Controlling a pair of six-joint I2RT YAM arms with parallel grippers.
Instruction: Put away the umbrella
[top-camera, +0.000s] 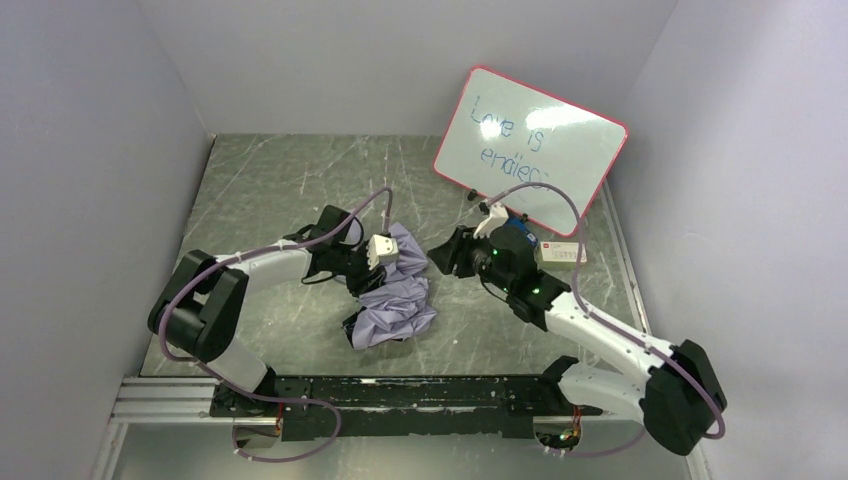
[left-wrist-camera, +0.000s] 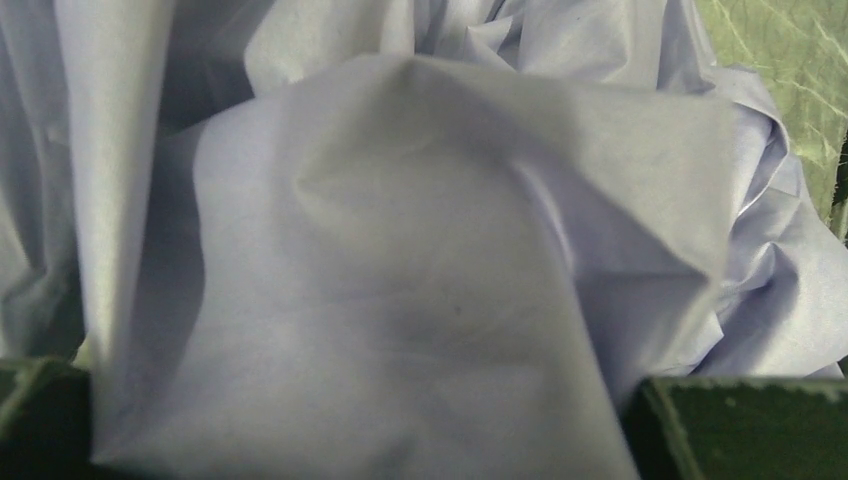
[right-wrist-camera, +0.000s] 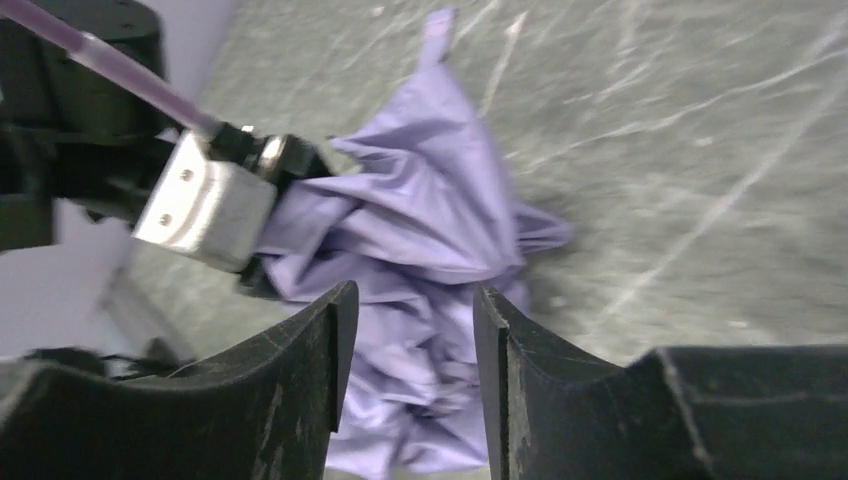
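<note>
Squashing the umbrella small — left gripper deep in cloth, grip unclear; right gripper open — should pinch the cloth just ahead.

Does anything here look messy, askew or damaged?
The umbrella lies in a crumpled lavender heap on the table, its fabric bunched rather than folded. The red-framed whiteboard stands tilted at the back right. Nothing looks spilled or broken.
</note>
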